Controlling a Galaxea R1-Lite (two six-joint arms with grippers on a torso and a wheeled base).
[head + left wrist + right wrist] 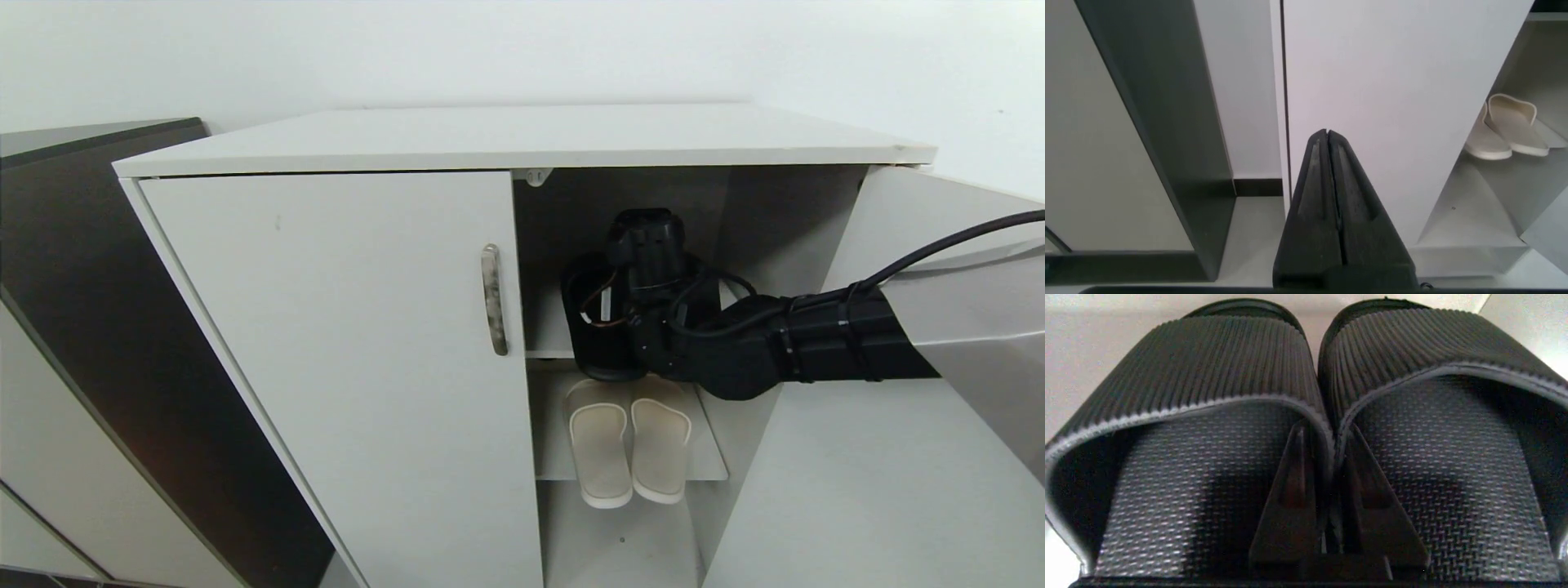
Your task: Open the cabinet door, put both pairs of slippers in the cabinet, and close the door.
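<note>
**Black pair held at the upper shelf, pale pair already in**

Black slippers [1208, 416] sit side by side in the right gripper [1333, 510]. It is clamped on the 2 inner walls where the pair meets. That grip is likely chosen so 1 pinch carries both shoes as a single load and keeps them aligned.

From the head view, the right arm reaches through the open half of the cabinet [490, 139] and holds the pair at the level of the upper shelf [545, 327]. I cannot tell whether the soles rest on that shelf yet.

The white slippers [627, 445] lie 1 shelf lower, toes inward and heels just over the front edge. This leaves the upper level free for the second pair.

The right door [857, 490] is swung wide, which gives the forearm room. The left door [343, 343] is shut, and its handle [492, 300] is untouched.

The left gripper [1327, 139] has its fingers pressed together on nothing and points at that shut door. It is well apart from the work, probably kept clear of the other arm.

By my reading, what is left is to release the pair and then close the door.
</note>
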